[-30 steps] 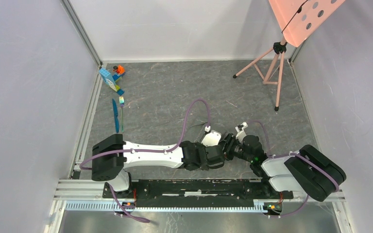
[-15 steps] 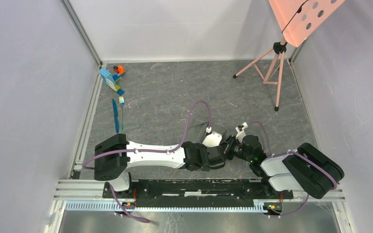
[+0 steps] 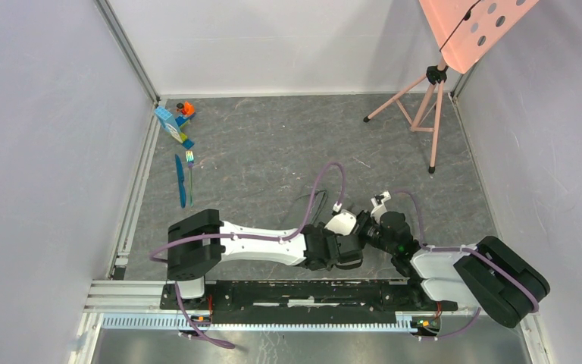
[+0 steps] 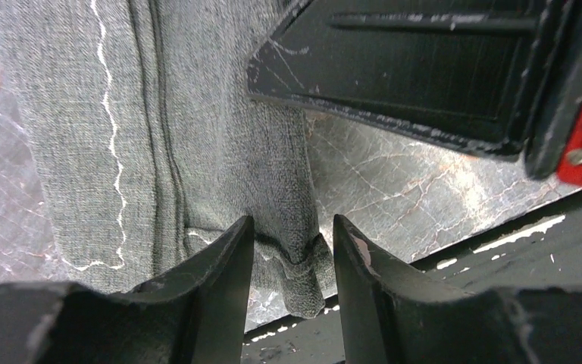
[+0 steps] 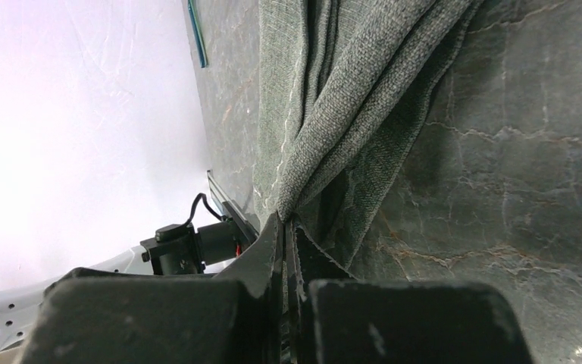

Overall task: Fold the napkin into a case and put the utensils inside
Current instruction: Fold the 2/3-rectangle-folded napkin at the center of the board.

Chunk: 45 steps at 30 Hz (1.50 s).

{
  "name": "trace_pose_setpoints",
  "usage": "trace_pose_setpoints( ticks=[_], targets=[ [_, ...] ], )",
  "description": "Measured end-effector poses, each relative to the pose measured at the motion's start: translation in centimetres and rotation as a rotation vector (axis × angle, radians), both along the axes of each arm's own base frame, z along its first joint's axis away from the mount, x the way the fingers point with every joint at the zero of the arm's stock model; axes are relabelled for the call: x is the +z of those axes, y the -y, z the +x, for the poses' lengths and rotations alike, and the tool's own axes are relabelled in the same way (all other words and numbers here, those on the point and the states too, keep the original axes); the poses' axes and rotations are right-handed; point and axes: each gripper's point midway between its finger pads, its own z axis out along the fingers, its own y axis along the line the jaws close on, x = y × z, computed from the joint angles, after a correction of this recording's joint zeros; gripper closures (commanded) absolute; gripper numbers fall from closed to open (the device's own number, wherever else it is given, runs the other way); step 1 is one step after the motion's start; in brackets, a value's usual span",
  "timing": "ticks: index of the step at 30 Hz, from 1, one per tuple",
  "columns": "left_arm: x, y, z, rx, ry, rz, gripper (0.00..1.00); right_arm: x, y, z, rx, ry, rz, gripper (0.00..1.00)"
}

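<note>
Blocks (image 3: 174, 123) in blue and orange sit in the far left corner, with the blue knife (image 3: 180, 182) and the fork (image 3: 190, 171) side by side just nearer. Both wrists cover the napkin (image 4: 220, 152), which is bunched at the near middle. The right gripper (image 5: 286, 227) is clamped tight on a fold of it. The left gripper (image 4: 293, 227) stands half open around a cloth ridge. Since a second ago the left arm has swung rightward.

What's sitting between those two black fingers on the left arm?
A bunched fold of the dark grey napkin lies between the left fingers, seen in the left wrist view.
</note>
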Motion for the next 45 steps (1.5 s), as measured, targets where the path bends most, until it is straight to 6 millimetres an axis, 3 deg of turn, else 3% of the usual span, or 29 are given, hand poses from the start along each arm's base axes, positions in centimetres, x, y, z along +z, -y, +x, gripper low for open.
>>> trace_pose_setpoints(
  ticks=[6,8,10,13,15,17,21,29,30,31,33,35,42,45],
  targets=[
    [0.8,0.5,0.8,0.013,0.046,0.022,0.47,-0.5,0.1,-0.1,-0.010,-0.013,-0.018,1.00],
    [0.9,0.4,0.9,0.014,0.054,0.027,0.55,-0.5,0.1,-0.1,-0.011,-0.014,-0.018,1.00],
    [0.9,0.3,0.9,0.014,0.058,0.035,0.69,-0.5,0.1,-0.1,-0.013,-0.015,-0.018,0.99],
    [0.8,0.0,1.1,0.015,0.071,0.063,0.78,-0.5,0.1,-0.1,-0.014,-0.015,-0.017,0.98],
    [0.7,-0.2,1.2,0.017,0.077,0.075,0.73,-0.5,0.1,-0.1,-0.016,-0.016,-0.018,0.99],
    [0.8,-0.4,1.4,0.020,0.087,0.086,0.57,-0.4,0.1,-0.1,-0.017,-0.015,-0.018,1.00],
    [0.9,-0.6,1.4,0.018,0.089,0.094,0.49,-0.2,0.1,0.0,-0.022,-0.007,-0.013,1.00],
    [0.2,-0.4,1.4,0.016,0.083,0.105,0.48,-0.3,0.3,-0.1,-0.024,-0.015,-0.021,1.00],
    [0.1,-0.3,1.4,0.015,0.083,0.106,0.51,-0.3,0.3,-0.1,-0.025,-0.015,-0.021,1.00],
    [0.1,-0.3,1.4,0.015,0.084,0.104,0.60,-0.3,0.3,-0.1,-0.026,-0.014,-0.022,0.99],
    [0.2,-0.1,1.4,0.012,0.085,0.101,0.77,-0.3,0.3,-0.1,-0.025,-0.014,-0.022,0.95],
    [0.3,-0.1,1.5,0.002,0.089,0.104,0.87,-0.3,0.3,-0.1,-0.024,-0.013,-0.025,0.78],
    [0.5,-0.5,1.8,0.009,0.090,0.100,0.93,-1.1,1.1,0.4,-0.030,0.021,-0.077,0.38],
    [1.1,-1.1,1.9,0.014,0.090,0.084,0.93,-1.5,1.9,1.2,-0.050,0.037,-0.102,0.28]
  ],
)
